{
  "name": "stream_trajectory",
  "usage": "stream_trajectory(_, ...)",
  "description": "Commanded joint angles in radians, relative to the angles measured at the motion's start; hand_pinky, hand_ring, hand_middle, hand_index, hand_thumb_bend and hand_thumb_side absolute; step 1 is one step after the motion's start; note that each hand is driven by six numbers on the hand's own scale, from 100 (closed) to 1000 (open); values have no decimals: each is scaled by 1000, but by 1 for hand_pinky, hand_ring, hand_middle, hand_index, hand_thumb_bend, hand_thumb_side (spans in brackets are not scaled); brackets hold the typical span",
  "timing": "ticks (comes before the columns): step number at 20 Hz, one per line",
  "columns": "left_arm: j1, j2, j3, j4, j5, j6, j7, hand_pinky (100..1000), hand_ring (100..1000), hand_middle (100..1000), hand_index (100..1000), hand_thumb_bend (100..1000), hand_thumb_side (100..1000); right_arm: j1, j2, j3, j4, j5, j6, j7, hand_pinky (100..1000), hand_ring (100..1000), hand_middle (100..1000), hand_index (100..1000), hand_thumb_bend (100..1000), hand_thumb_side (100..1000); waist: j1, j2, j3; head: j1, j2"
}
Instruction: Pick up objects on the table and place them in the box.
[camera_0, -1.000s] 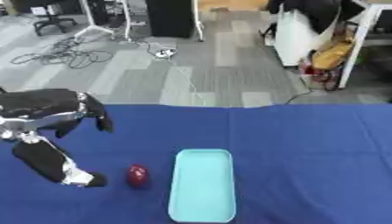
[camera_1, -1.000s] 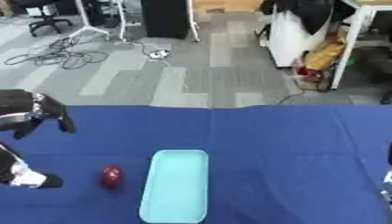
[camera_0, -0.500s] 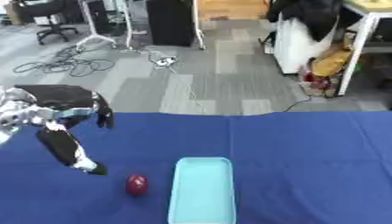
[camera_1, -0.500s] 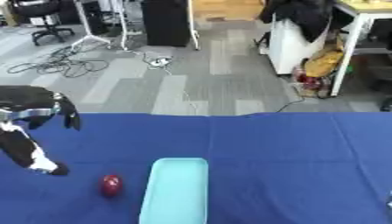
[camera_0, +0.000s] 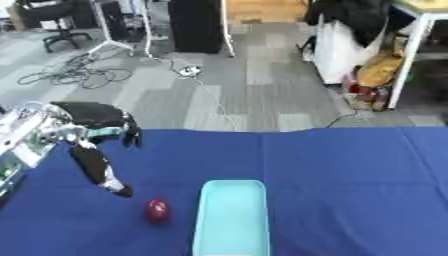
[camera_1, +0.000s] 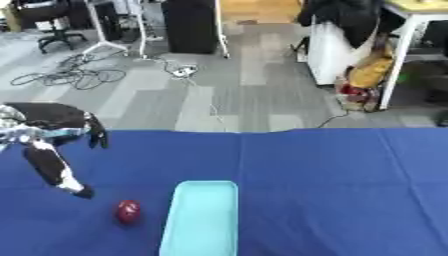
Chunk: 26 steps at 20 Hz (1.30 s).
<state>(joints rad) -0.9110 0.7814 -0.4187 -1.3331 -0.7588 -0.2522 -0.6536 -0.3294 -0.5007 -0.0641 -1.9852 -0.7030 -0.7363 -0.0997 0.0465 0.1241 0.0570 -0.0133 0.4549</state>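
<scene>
Counter (camera_0: 350, 170): blue cloth
Box (camera_0: 230, 220): pale blue
Red object (camera_0: 157, 210): left of box
Left hand (camera_0: 96, 117): my fingers open, empty

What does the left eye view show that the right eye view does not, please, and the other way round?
Only the left eye view shows the silver and white part of the left arm at the picture's left edge. Only the right eye view shows a wider strip of blue table to the right of the light blue box, and a dark shape on the floor at the right edge. Both show the left hand hanging over the table with fingers pointing mostly right, the small red object lying left of the box, and the cables on the office floor.
</scene>
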Motion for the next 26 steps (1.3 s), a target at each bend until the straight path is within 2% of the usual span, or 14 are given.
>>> stream_trajectory(1,-24,5,1,12,15,-12,-3,100,182,425,779,674,590,-18,-17,-5,-15,-6,4,2,124,262,261,509,100,760,0,-17,-2,2,3)
stream_trajectory(3,-19,-1,-1,16,26,-17,2,100,174,418,780,680,592,-20,-18,-6,-15,-8,4,1,124,262,261,508,100,760,1,-17,-4,-2,2)
stream_trajectory(4,-17,-3,-2,19,28,-18,3,100,146,387,785,698,601,-21,-18,-6,-15,-8,4,1,124,262,261,509,100,760,1,-17,-5,-3,2)
stream_trajectory(8,-10,-14,-14,34,23,-26,-18,100,150,387,822,721,621,-23,-17,-7,-15,-10,6,1,124,262,261,509,100,760,1,-15,-7,-7,-4)
stream_trajectory(17,-4,-36,-27,71,17,-38,-55,100,110,322,811,713,607,-23,-17,-7,-15,-12,5,3,124,261,260,509,100,755,-2,-13,-9,-9,-7)
stream_trajectory(19,-3,-36,-34,78,1,-51,-58,100,122,335,792,710,471,-25,-16,-8,-15,-14,4,0,125,262,260,508,100,755,-1,-12,-10,-9,-15)
stream_trajectory(26,-6,-70,-39,153,-138,-102,-49,100,167,373,771,733,491,-33,-12,-8,-15,-19,9,-3,125,262,260,509,100,757,-3,-9,-21,-8,-41)
